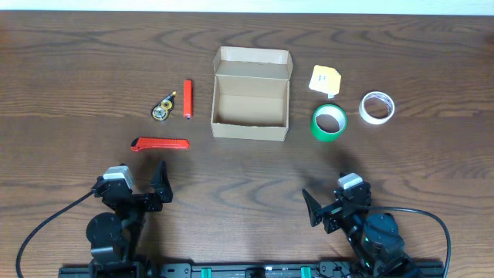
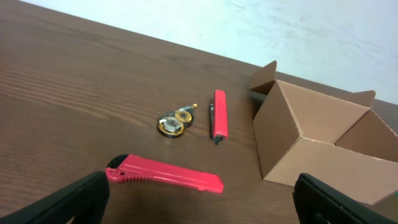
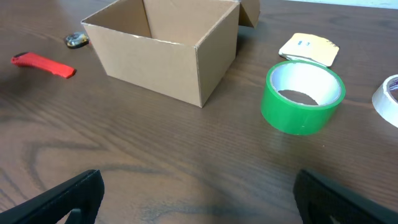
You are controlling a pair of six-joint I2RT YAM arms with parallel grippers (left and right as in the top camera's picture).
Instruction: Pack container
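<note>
Claws both spread wide and empty: my left claw (image 2: 199, 193) and right claw (image 3: 198, 186) sit on the near side of the container (image 1: 251, 96), which stands open on the table (image 1: 77, 69). Left of it lie a red cutter (image 1: 160, 144) and a red stapler (image 1: 187, 99); right of it, a green tape roll (image 1: 329, 122).

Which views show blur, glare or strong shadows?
Overhead: sharp, even light, only a soft shadow inside the container. Left wrist: objects sharp, the fingers at the bottom edge blurred. Right wrist: mild shine inside the green tape, fingers likewise blurred.
</note>
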